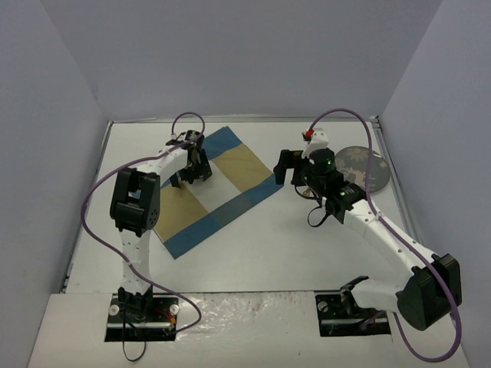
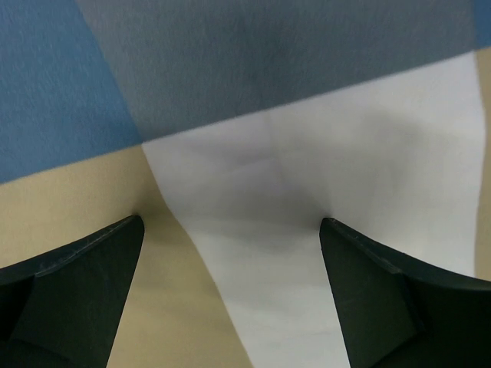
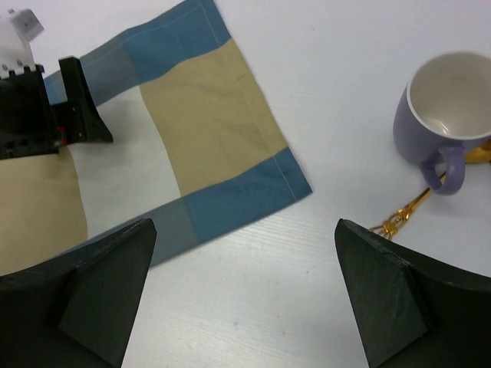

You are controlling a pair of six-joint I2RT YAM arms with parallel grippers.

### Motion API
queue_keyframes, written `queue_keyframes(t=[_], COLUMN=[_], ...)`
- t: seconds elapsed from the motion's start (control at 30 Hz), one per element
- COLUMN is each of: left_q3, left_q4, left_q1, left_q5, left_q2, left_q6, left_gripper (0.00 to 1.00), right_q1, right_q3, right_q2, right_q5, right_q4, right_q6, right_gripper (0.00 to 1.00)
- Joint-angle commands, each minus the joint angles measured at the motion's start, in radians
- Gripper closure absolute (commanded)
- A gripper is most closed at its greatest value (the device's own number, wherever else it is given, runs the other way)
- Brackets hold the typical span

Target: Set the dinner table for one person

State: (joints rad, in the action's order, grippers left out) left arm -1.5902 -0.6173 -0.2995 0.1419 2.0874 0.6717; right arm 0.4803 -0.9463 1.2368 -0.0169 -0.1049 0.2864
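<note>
Left fingers held wide, empty, low over placemat, judged for straightening | right fingers held wide, empty; mug seen beyond right tip.

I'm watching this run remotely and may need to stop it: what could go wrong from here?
The open left gripper sits low over the placemat, which lies askew; a pinch could bunch or drag it. The gold utensil lies right by the handle of the mug, so the right gripper reaching for either may knock the other.
</note>
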Motion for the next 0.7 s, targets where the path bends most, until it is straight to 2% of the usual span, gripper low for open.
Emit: queue_keyframes(t=[0.0,0.37,0.67], left_q3=[-0.091,-0.082,-0.196], left_q4=[-0.020,-0.002,-0.018], left_q1=[0.019,0.134,0.168], left_q5=[0.044,0.017,0.006], left_q2=[0.017,0.062,0.140], left_q6=[0.035,-0.014,-0.091], left_gripper=[0.03,0.03,0.03], right_q1=[-0.004,-0.017,-0.017], right_q3=[0.033,0.063,0.070], right_q2=[-0.069,-0.096,-0.086], right_q5=[-0.038,-0.051,-0.055], right_q4=[0.003,0.018,0.018], right_q6=[0.004,-0.013,-0.006], right_gripper=[0.00,0.00,0.00])
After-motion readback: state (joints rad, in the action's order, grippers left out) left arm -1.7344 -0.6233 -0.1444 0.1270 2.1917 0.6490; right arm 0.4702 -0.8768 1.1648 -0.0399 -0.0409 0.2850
